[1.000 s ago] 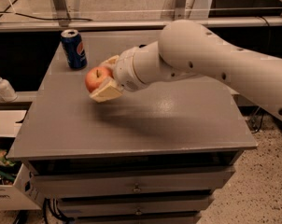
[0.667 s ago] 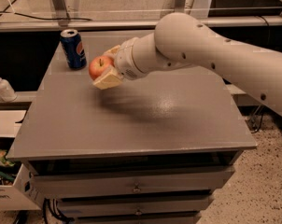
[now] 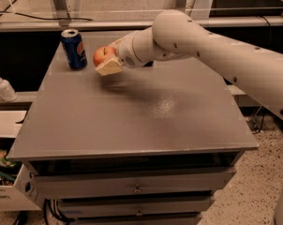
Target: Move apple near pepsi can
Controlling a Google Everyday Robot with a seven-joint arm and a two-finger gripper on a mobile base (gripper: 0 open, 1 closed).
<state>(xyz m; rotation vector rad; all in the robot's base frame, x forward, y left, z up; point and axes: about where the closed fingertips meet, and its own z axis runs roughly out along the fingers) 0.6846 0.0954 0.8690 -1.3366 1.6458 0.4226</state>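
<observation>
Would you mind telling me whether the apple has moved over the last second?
Yes. Held in the gripper, the apple has gone toward the far edge of the table, now level with the pepsi can, which has not shifted.

You'll see a red-orange apple [image 3: 102, 56] with a yellowish patch, clasped in the cream-coloured gripper [image 3: 106, 60] just right of the dark blue pepsi can [image 3: 74, 49]. The can's logo looks red and white, and its top is silver. The arm [image 3: 202, 36] is white with dark dots, and the table [image 3: 132, 111] is plain grey.
</observation>
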